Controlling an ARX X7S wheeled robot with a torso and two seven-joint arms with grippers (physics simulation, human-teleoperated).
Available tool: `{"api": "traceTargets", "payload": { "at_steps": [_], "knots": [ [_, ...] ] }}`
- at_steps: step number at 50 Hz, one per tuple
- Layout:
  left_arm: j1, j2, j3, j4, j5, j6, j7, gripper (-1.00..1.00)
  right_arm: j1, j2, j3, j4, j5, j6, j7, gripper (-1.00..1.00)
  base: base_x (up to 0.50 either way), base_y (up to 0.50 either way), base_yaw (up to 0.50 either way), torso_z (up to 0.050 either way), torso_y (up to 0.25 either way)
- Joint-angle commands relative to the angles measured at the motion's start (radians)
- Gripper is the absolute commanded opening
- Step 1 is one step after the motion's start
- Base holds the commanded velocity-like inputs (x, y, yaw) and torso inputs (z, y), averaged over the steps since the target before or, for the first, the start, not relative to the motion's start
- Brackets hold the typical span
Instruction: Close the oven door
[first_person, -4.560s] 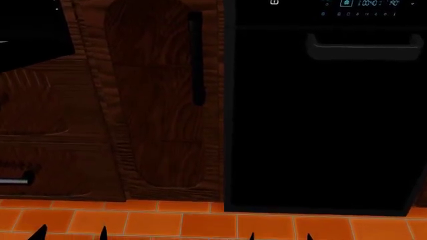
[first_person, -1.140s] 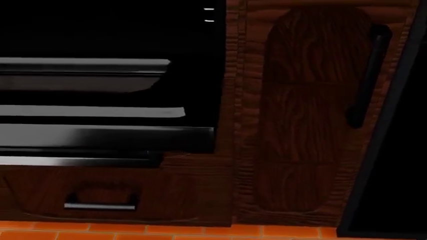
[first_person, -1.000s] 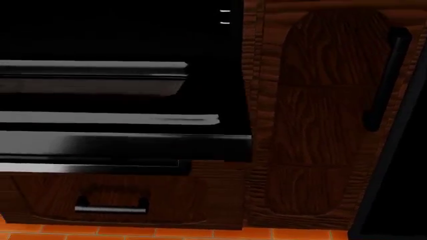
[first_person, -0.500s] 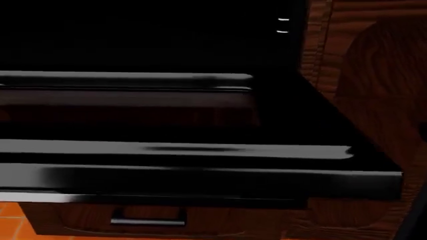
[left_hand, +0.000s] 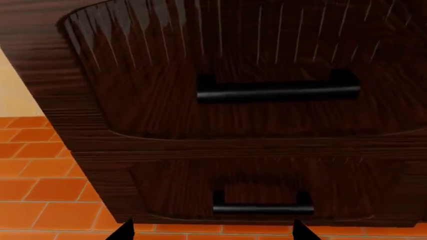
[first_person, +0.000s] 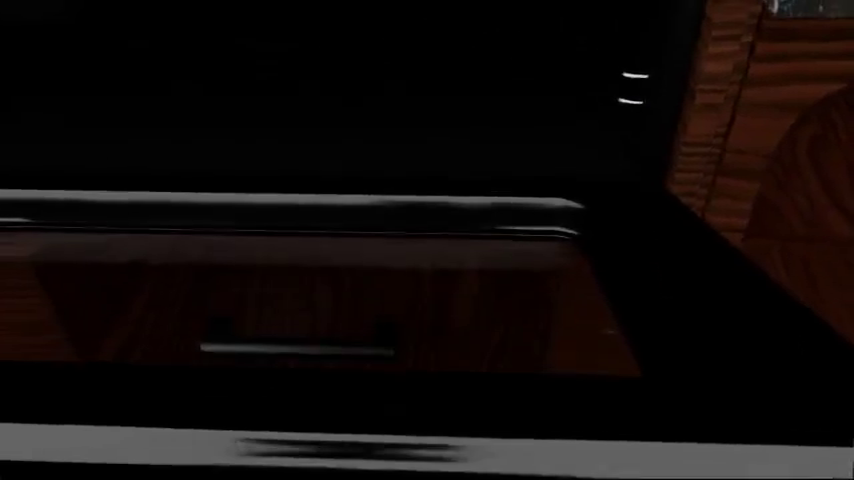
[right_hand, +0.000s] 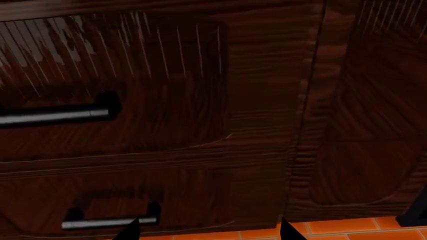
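Kitchen: open oven door (first_person: 400, 400); dark wood drawers (left_hand: 267, 125); orange floor tiles (left_hand: 33, 190)

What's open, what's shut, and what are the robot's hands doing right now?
oven door: open, folded down flat.
upper drawer: shut.
lower drawer: shut.
cabinet door: shut.
left hand: open, holding nothing.
right hand: open, holding nothing.

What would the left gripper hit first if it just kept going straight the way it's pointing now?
Probably the lower drawer front of the dark wood cabinet, near its black bar handle. The left gripper shows only two fingertips, so depth and exact line are uncertain.
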Motion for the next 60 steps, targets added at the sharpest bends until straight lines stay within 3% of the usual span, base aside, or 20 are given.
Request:
{"api": "traceTargets", "payload": {
  "at_steps": [1, 3, 5, 6, 7, 12, 14, 16, 17, 19, 20, 28, 49, 51, 58, 59, 60],
  "knots": [
    [-0.002, 0.000, 0.005, -0.005, 0.000, 0.004, -0.004, 1.00, -0.001, 0.003, 0.000, 0.000, 0.008, -0.004, 0.001, 1.00, 0.25, 0.00, 0.00, 0.000, 0.000],
    [-0.011, 0.015, 0.008, -0.085, 0.012, 0.069, 0.010, 1.00, 0.000, 0.003, -0.001, 0.000, 0.007, -0.005, 0.002, 1.00, 0.26, 0.00, 0.00, 0.000, 0.000],
    [-0.004, 0.000, 0.007, -0.009, -0.001, 0.006, -0.004, 1.00, 0.000, 0.004, -0.002, 0.001, 0.008, -0.005, 0.003, 1.00, 0.26, 0.00, 0.00, 0.000, 0.000],
    [-0.015, 0.018, 0.009, -0.105, 0.013, 0.086, 0.013, 1.00, 0.000, 0.004, -0.003, 0.000, 0.008, -0.005, 0.003, 1.00, 0.26, 0.00, 0.00, 0.000, 0.000],
    [-0.008, 0.003, 0.008, -0.024, -0.001, 0.018, -0.002, 1.00, 0.001, 0.004, -0.003, 0.001, 0.008, -0.005, 0.004, 1.00, 0.26, 0.00, 0.00, 0.000, 0.000],
    [-0.004, -0.002, 0.008, -0.004, -0.008, 0.004, -0.006, 1.00, 0.002, 0.005, -0.007, 0.002, 0.004, -0.006, 0.007, 1.00, 0.25, 0.01, 0.00, 0.000, 0.000],
    [-0.013, 0.015, 0.010, -0.092, 0.005, 0.077, 0.011, 1.00, 0.002, 0.006, -0.009, 0.002, 0.002, -0.007, 0.009, 1.00, 0.24, 0.09, 0.00, 0.000, 0.000],
    [-0.005, -0.003, 0.008, -0.007, -0.010, 0.007, -0.006, 1.00, 0.002, 0.006, -0.009, 0.002, 0.003, -0.008, 0.009, 1.00, 0.24, 0.13, 0.00, 0.000, 0.000],
    [-0.012, 0.012, 0.011, -0.083, 0.002, 0.070, 0.008, 1.00, 0.002, 0.006, -0.010, 0.003, 0.003, -0.008, 0.009, 1.00, 0.24, 0.14, 0.00, 0.000, 0.000],
    [-0.003, -0.005, 0.010, 0.001, -0.012, 0.003, -0.009, 1.00, 0.003, 0.006, -0.010, 0.003, 0.004, -0.009, 0.009, 1.00, 0.24, 0.14, 0.00, 0.000, 0.000],
    [-0.012, 0.010, 0.011, -0.077, -0.001, 0.066, 0.007, 1.00, 0.003, 0.006, -0.010, 0.004, 0.004, -0.009, 0.009, 1.00, 0.24, 0.14, 0.00, 0.000, 0.000],
    [-0.003, -0.006, 0.011, 0.003, -0.018, 0.003, -0.009, 1.00, 0.002, 0.007, -0.009, 0.004, 0.010, -0.013, 0.011, 1.00, 0.24, 0.14, 0.00, 0.000, 0.002],
    [0.004, -0.011, 0.015, 0.009, -0.018, 0.016, -0.022, 1.00, -0.011, 0.011, -0.015, -0.007, -0.012, -0.050, 0.040, 1.00, 0.08, 0.05, 0.00, 0.000, 0.000],
    [0.000, 0.002, 0.014, -0.055, -0.012, 0.077, -0.007, 1.00, -0.016, 0.015, -0.018, -0.018, -0.017, -0.057, 0.041, 1.00, 0.00, 0.00, 0.00, 0.000, 0.000],
    [0.035, -0.062, 0.012, 0.232, -0.032, -0.072, -0.064, 1.00, -0.040, 0.061, -0.052, -0.184, -0.081, -0.008, 0.095, 1.00, 0.00, 0.00, 0.00, 0.000, 0.000],
    [0.035, -0.055, 0.014, 0.194, -0.021, -0.030, -0.056, 1.00, -0.043, 0.067, -0.047, -0.212, -0.071, 0.009, 0.100, 1.00, 0.00, 0.00, 0.00, 0.000, 0.000],
    [0.031, -0.074, 0.006, 0.286, -0.041, -0.105, -0.078, 1.00, -0.045, 0.079, -0.045, -0.254, -0.068, 0.033, 0.108, 1.00, 0.00, 0.00, 0.00, 0.000, 0.000]
  ]
}}
